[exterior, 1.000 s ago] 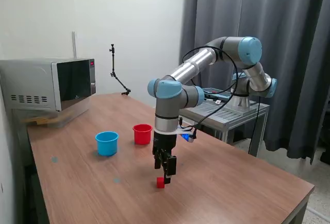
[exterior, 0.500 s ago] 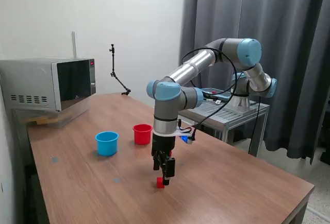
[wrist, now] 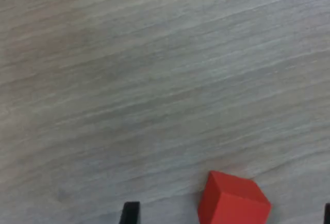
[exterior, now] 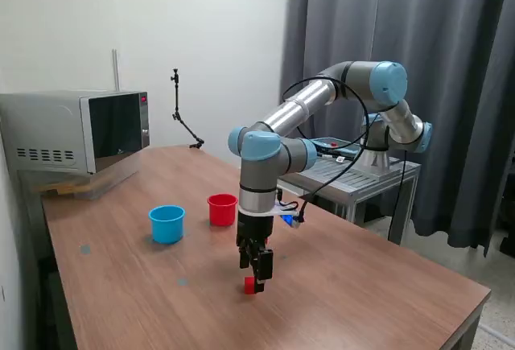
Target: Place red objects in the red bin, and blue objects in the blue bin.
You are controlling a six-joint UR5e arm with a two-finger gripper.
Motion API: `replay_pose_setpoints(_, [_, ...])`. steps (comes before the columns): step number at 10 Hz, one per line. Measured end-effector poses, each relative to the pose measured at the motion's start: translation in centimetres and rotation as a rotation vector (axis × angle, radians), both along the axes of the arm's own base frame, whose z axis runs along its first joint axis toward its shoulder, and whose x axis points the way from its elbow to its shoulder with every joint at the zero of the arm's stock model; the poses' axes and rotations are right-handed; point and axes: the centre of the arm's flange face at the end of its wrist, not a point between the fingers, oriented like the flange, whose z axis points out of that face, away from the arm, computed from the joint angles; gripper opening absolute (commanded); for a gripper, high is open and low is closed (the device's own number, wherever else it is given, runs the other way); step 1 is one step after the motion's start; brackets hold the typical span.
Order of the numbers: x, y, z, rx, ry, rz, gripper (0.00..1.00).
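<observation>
On the wooden surface [exterior: 362, 286], the gripper [exterior: 256, 273] hangs low over a red cube [exterior: 250, 285], its fingers spread to either side and holding nothing. The cube sits on the wood, well apart from the red bin [exterior: 223, 209] and the blue bin [exterior: 166, 224]. No blue cube shows, and the bins' insides are hidden. Bare wood surrounds the cube; the front edge lies well away.

Red cube [exterior: 250, 286]; red bin [exterior: 222, 209]; sky-blue bin [exterior: 166, 224].
</observation>
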Motion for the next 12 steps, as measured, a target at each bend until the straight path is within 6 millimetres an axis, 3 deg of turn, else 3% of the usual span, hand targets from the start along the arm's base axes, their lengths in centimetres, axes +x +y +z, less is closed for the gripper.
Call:
replay_pose_setpoints(8, [-0.08,-0.09,-0.83,-0.007,-0.022,0.0,1.0])
replay_pose_setpoints(9, [-0.08,-0.09,-0.83,-0.007,-0.022,0.0,0.0])
replay_pose_setpoints(12, [-0.1,-0.08,-0.82,-0.006,-0.021,0.0,0.0])
